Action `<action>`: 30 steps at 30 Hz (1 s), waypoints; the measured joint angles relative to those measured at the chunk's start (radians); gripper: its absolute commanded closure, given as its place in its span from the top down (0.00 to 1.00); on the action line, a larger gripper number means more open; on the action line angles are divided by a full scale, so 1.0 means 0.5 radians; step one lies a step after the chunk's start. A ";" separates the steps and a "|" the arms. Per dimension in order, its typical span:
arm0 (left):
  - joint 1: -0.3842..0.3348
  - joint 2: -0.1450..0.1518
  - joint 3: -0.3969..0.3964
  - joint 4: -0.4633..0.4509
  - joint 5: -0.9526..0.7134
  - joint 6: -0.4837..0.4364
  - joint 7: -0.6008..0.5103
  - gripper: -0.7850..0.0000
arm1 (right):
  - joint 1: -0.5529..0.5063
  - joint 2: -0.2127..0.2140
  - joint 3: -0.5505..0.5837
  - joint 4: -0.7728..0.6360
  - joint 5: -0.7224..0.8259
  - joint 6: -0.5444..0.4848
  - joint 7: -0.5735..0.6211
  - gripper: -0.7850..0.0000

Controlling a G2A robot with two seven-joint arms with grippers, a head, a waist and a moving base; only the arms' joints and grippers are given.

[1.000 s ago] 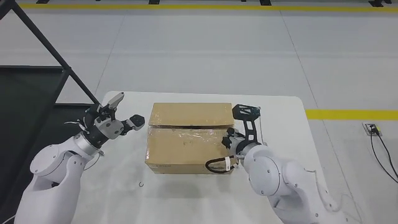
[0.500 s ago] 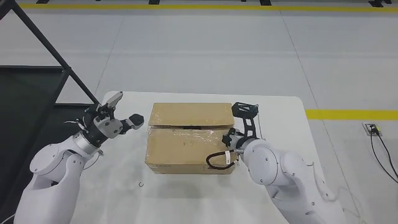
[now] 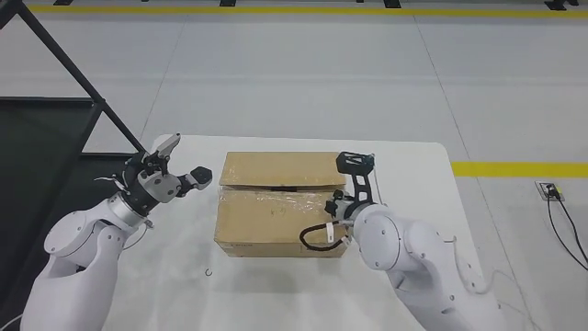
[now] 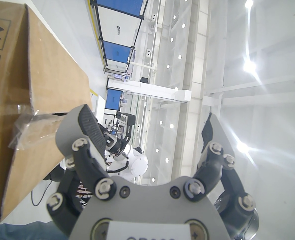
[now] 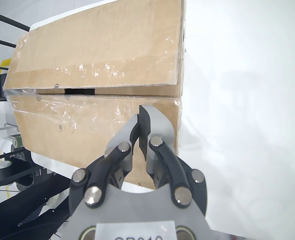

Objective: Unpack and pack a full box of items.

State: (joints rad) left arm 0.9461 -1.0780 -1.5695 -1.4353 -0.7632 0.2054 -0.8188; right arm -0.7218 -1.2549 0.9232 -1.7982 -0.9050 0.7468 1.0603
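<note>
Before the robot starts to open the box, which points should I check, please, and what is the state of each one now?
1. Box sits fully on the table: ok.
2. Left gripper open, beside the box end: ok.
3. Right gripper open, ready to grasp: not ok, it is shut above the box top.
4. Tape cut along the whole seam: cannot tell.
5. Flaps closed: ok, with a small dark gap between them.

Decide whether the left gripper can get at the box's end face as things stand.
Probably yes: the left gripper hangs open beside the box, apart from it, and nothing stands between them.
</note>
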 measured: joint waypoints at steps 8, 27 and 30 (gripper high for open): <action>-0.008 0.007 -0.003 0.014 -0.029 0.000 -0.010 1.00 | 0.002 -0.016 -0.010 -0.003 -0.050 -0.006 0.029 0.00; 0.028 0.022 -0.005 -0.015 -0.060 -0.008 -0.009 1.00 | -0.118 -0.036 0.070 -0.174 -0.092 -0.108 -0.055 0.25; 0.033 0.025 -0.004 -0.022 -0.059 -0.010 -0.013 1.00 | -0.148 -0.030 0.087 -0.213 -0.173 -0.076 0.000 0.53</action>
State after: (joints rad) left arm 0.9628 -1.0656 -1.5717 -1.4462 -0.7928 0.2003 -0.8251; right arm -0.7958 -1.2696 0.9668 -1.9048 -0.9916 0.7088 1.0604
